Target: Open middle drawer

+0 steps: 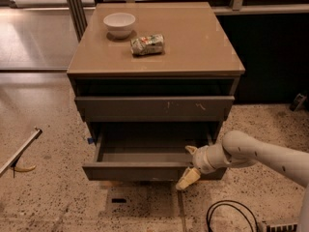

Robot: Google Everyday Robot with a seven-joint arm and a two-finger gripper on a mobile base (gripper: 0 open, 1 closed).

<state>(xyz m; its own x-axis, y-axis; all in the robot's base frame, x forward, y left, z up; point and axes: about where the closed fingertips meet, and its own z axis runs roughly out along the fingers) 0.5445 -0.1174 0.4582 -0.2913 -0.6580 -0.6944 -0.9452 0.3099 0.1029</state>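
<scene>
The middle drawer (140,171) is pulled out of the brown cabinet (159,52), and its smooth grey inside (145,156) shows. Its plain front faces me, low in the view. My gripper (189,164) is at the right end of that front. One pale fingertip (191,150) is over the drawer's top edge and the other fingertip (187,179) hangs in front of the panel. The fingers stand apart, so the gripper is open. Above it, the drawer front with pale scratch marks (154,108) is closed.
A white bowl (119,23) and a crumpled drink can (147,44) lie on the cabinet top. A black cable (227,216) loops on the speckled floor at the lower right. A thin stick (19,151) lies on the floor at the left.
</scene>
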